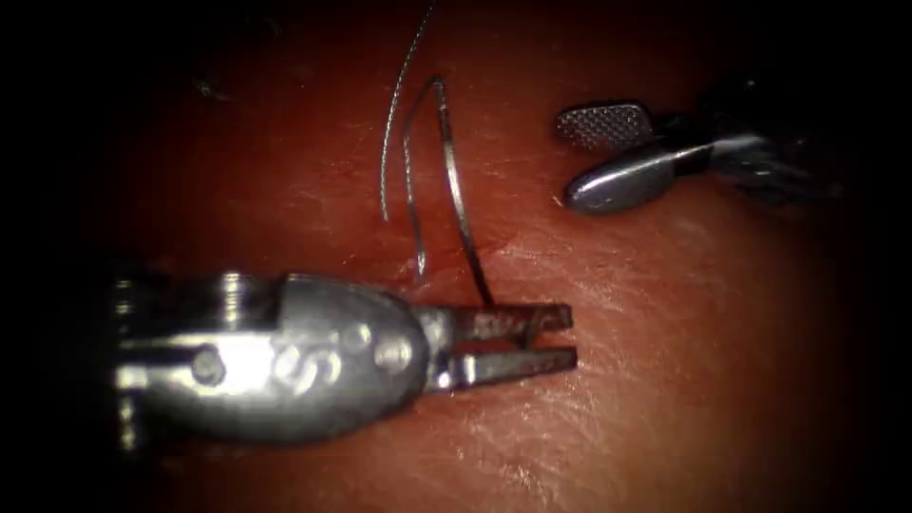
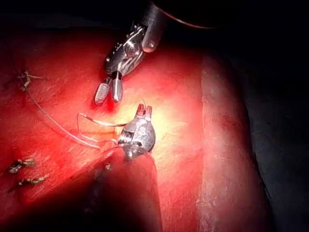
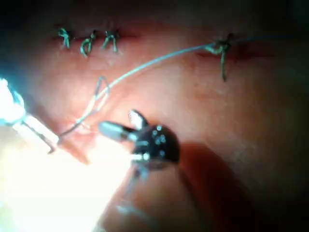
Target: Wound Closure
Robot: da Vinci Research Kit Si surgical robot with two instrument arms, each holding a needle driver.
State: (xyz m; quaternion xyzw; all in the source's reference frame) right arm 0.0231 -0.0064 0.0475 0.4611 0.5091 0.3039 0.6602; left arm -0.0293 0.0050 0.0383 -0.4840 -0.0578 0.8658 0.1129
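Observation:
My left tool (image 1: 568, 337) comes in low from the left, its jaws shut on the curved needle (image 1: 454, 180) near one end. The needle arcs up over the tissue (image 1: 665, 361), out of it, to its other end, where the thread (image 1: 408, 180) joins. That strand runs back down to the tissue surface just above the left tool. A second strand (image 1: 388, 142) climbs out of view. To the right of the needle my right tool (image 1: 567, 160) is open and holds nothing. The left wrist view has the left tool (image 2: 145, 110) below the open right tool (image 2: 108, 92).
Finished knotted stitches sit along the wound: three knots (image 3: 89, 41) in a row and one more (image 3: 219, 48), from which thread (image 3: 154, 60) leads toward the tools. Knots (image 2: 24, 79) and cut ends (image 2: 19, 165) lie on the tissue. The tissue's edge (image 2: 217, 145) drops off beside the tools.

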